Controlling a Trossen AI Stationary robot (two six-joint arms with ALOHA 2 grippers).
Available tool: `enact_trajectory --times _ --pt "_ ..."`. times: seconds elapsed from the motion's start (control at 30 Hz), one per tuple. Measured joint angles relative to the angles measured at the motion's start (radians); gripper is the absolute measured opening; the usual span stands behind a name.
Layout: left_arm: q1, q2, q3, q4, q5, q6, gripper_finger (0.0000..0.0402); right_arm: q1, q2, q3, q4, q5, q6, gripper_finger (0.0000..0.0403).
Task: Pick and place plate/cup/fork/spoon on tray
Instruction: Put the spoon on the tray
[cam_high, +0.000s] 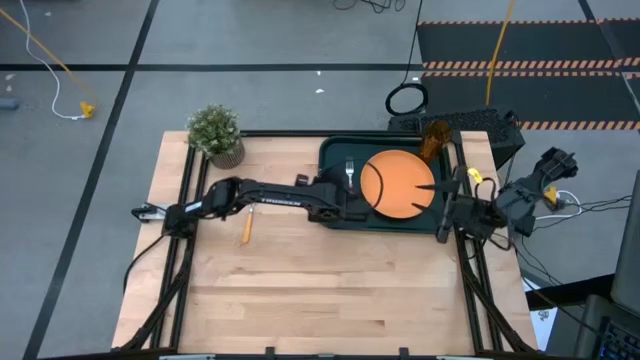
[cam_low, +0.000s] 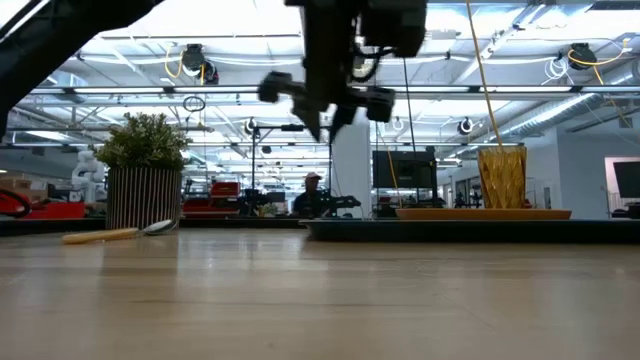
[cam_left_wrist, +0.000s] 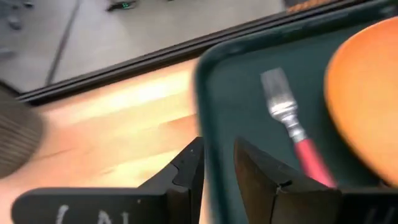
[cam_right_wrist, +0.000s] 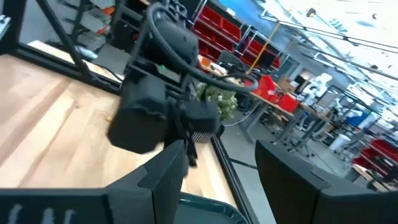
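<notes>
On the pale wood table (cam_high: 330, 290), my left gripper (cam_left_wrist: 219, 163) hung part-open and empty over the tray (cam_high: 335, 155) rim beside the fork (cam_left_wrist: 292, 127), and any careless sweep risked knocking it.

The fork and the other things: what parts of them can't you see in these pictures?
- Fork: in the left wrist view the handle end is hidden behind the right pincer.
- Plate: cut off by that picture's edge.
- Spoon: in the high view my left arm hides its bowl.
- Cup: the low view hides its base behind the plate.
</notes>
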Motion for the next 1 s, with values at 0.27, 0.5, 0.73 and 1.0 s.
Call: enact_trajectory --times 0.27,0.5,0.73,1.0 --pt "-0.053 -0.005 -0.006 -0.16 0.096 -0.01 0.0088 -0.041 0.001 -0.187 0.37 0.001 -0.148 0.0192" --pt "-0.052 -0.004 -0.006 -0.157 0.177 0.095 0.0088 -0.052 0.0 -0.205 0.502 -0.002 -0.144 0.0192" --pt "-0.058 -0.005 -0.041 -0.158 0.236 0.09 0.0088 -0.051 0.002 -0.205 0.486 -0.071 0.02 0.0192" --pt "-0.095 -0.005 -0.205 -0.159 0.282 -0.057 0.0088 -0.05 0.011 -0.204 0.43 -0.279 0.24 0.0192"
